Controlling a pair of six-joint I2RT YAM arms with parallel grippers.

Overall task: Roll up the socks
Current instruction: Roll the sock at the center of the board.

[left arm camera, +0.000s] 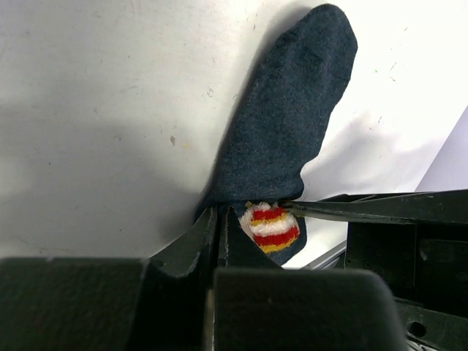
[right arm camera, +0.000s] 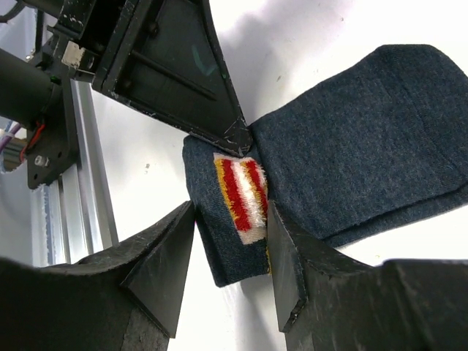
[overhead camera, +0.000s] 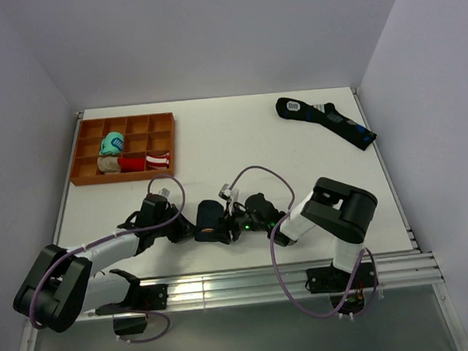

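The socks, a short dark navy pair, lie flat on the white table close to its near edge and about midway along it, where the 2 arms meet. The end carrying the small red, white and yellow patch is turned over on itself, so the patch faces up on a short folded flap, while the rest of the pair stretches away flat in a rounded oblong. The left gripper has its fingers pressed together on the socks right at the fold, just beside the patch; its wrist view shows the tips meeting on the navy cloth with no gap. The right gripper comes in from the opposite side with its jaws apart, 1 finger on each side of the folded flap. The finger beside the patch overlaps the patch's edge and the other sits just at the flap's outer edge; whether either presses the cloth cannot be told. At the table's far left corner stands an orange divided tray holding 3 rolled bundles: a teal one, a beige one and a red-and-white one. Near the far right corner, well apart from both arms, a longer dark sock with blue marks and a white patch lies slantwise.
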